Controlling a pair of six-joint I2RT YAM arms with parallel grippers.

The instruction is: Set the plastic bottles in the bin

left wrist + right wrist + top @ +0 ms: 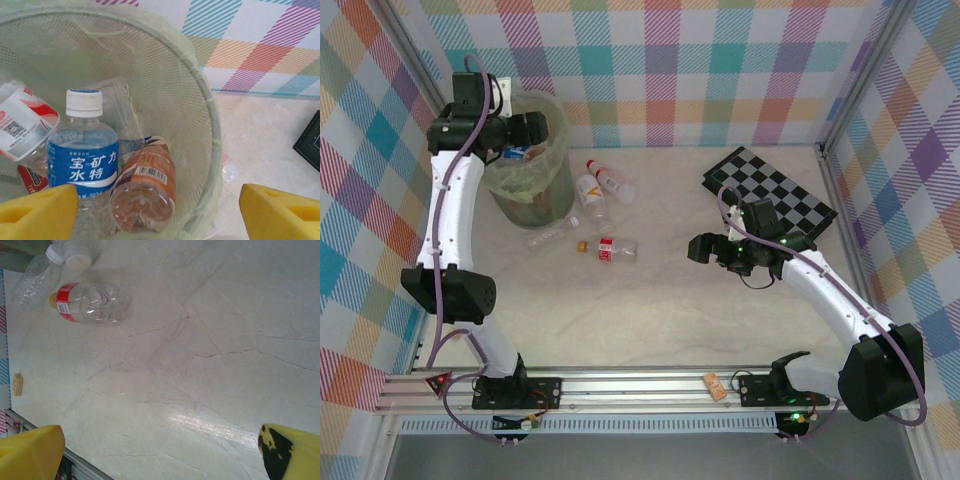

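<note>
Loose bottles on the table, others already in the bin; both claws open and empty.
Right of centre, the right claw [702, 248] hangs with jaws wide over the bare table [650, 320]. Left of it lie a red-labelled bottle [617, 249] and a clear bottle [552, 236], with two more bottles [600, 187] just beyond, beside the bin [535, 195] at far left. The left claw [525, 130], jaws apart, holds nothing above a blue-labelled bottle [82, 155] and a brown bottle [145, 190] inside. The empties are likely light, thin-walled, slick and prone to roll, so they are best gripped across the body.
</note>
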